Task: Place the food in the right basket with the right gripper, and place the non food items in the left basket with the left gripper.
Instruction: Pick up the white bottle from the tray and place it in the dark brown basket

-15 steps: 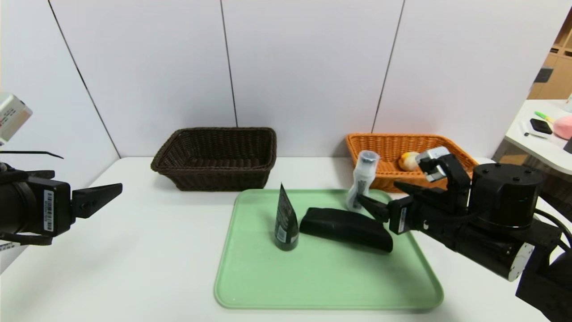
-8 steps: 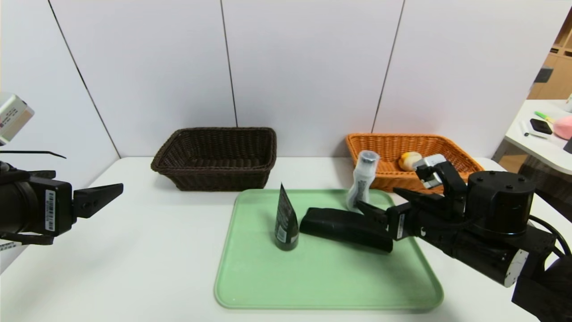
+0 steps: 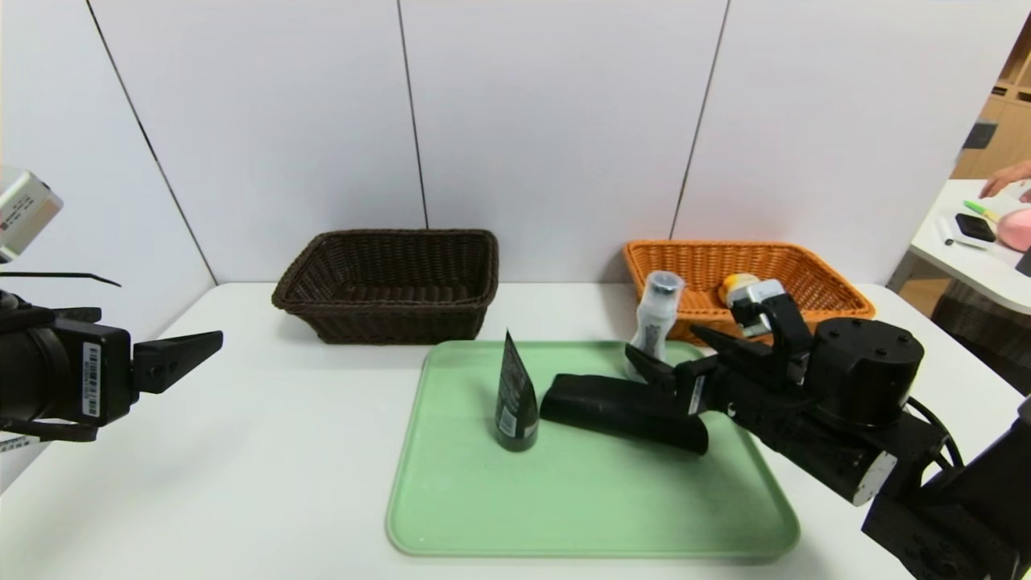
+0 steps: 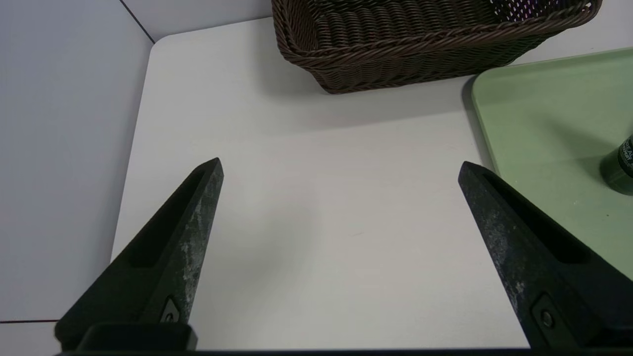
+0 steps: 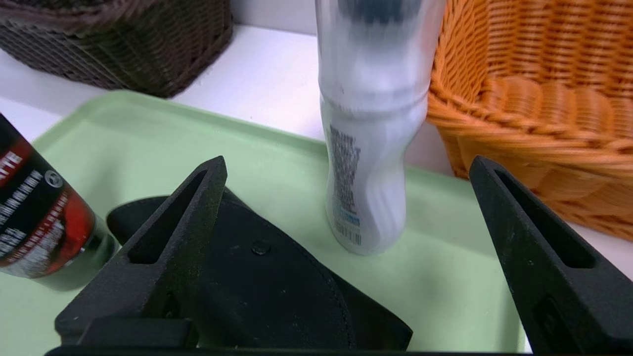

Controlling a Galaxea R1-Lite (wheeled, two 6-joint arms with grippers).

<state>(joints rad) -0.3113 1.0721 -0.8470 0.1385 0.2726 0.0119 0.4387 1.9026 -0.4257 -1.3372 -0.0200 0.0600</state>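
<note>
The food (image 3: 733, 283), a cream and orange bun, lies in the orange right basket (image 3: 813, 274), partly hidden behind the white box on my right arm. On the green tray (image 3: 564, 499) stand the dark squeeze tube (image 3: 514, 399) and the white bottle (image 3: 654, 318), with the black pouch (image 3: 612, 407) lying between them. My right gripper (image 3: 668, 346) is open and low over the tray's back right corner. The bottle (image 5: 371, 123) stands just ahead of its fingertips and the pouch (image 5: 277, 287) lies under one finger. My left gripper (image 4: 340, 163) hangs open over bare table. The dark brown left basket (image 3: 387, 274) holds nothing that I can see.
The two baskets stand against the white back wall. The dark basket (image 4: 420, 44) and the tray's edge (image 4: 544, 109) lie ahead of the left gripper. A side table (image 3: 979, 242) with small objects and a person's hand is at the far right.
My right arm has drawn away from the orange basket, moving left and down towards the bottle and pouch with its fingers open. The left arm has not moved.
</note>
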